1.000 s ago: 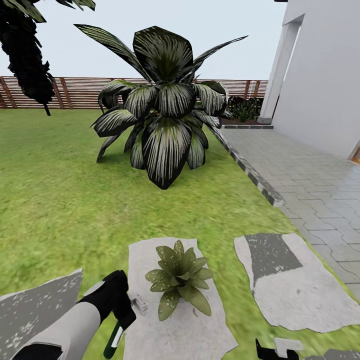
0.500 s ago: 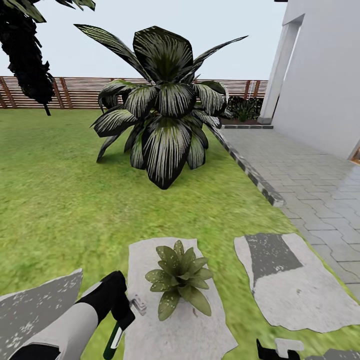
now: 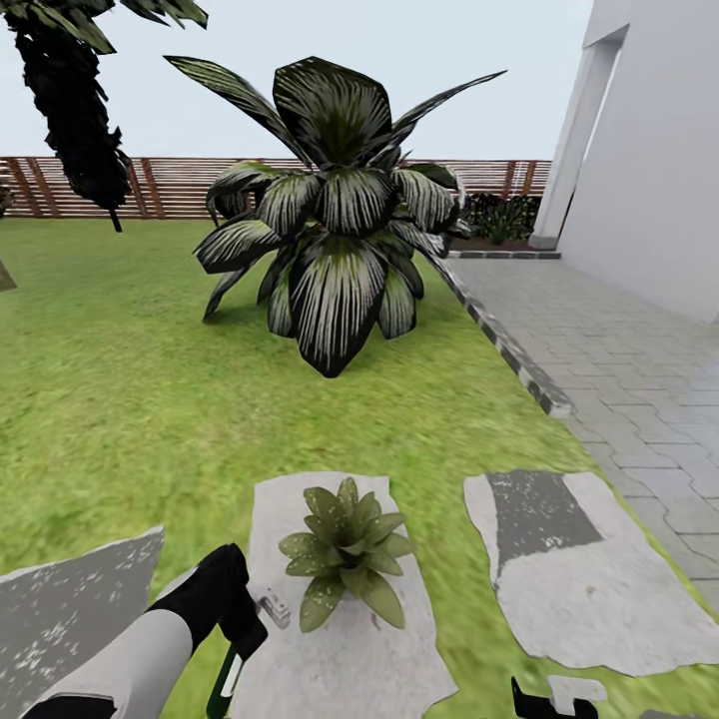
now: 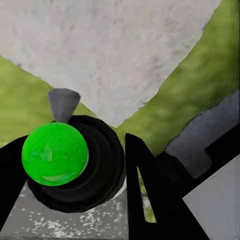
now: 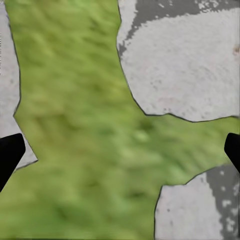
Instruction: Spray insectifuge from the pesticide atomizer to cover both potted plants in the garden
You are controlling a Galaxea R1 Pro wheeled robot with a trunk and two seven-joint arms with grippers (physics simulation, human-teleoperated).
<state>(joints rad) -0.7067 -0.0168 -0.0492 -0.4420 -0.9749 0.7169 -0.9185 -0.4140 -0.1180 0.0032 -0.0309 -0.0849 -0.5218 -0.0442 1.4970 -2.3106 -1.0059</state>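
1. The left gripper (image 3: 243,639) has the pesticide atomizer (image 3: 228,679) clamped between its jaws, low by the near edge of the head view. The dark green body hangs down and the pale trigger head (image 3: 272,607) pokes out toward the plant

2. From the left wrist view you're looking down on the bottle's bright green end (image 4: 55,154), with the black fingers (image 4: 150,195) tight on either side

3. My guess is it's a light, rigid plastic bottle with a smooth, kinda slippery round body. Gripping the body just under the head like this looks sensible, since it leaves the nozzle free

4. One potted plant (image 3: 345,552) sits on a grey stepping stone (image 3: 350,659), just beside the nozzle, not touching it

5. The right gripper (image 5: 120,150) has its jaws wide apart with nothing in them, over grass between the stones

6. Compared with a moment back, the whole head view has slid: the big striped-leaf plant (image 3: 335,220) and fence (image 3: 170,185) sit a bit more to the right, and the little rosette looks slightly higher and further left. That's the camera moving, not the stuff; arm and bottle look about the same
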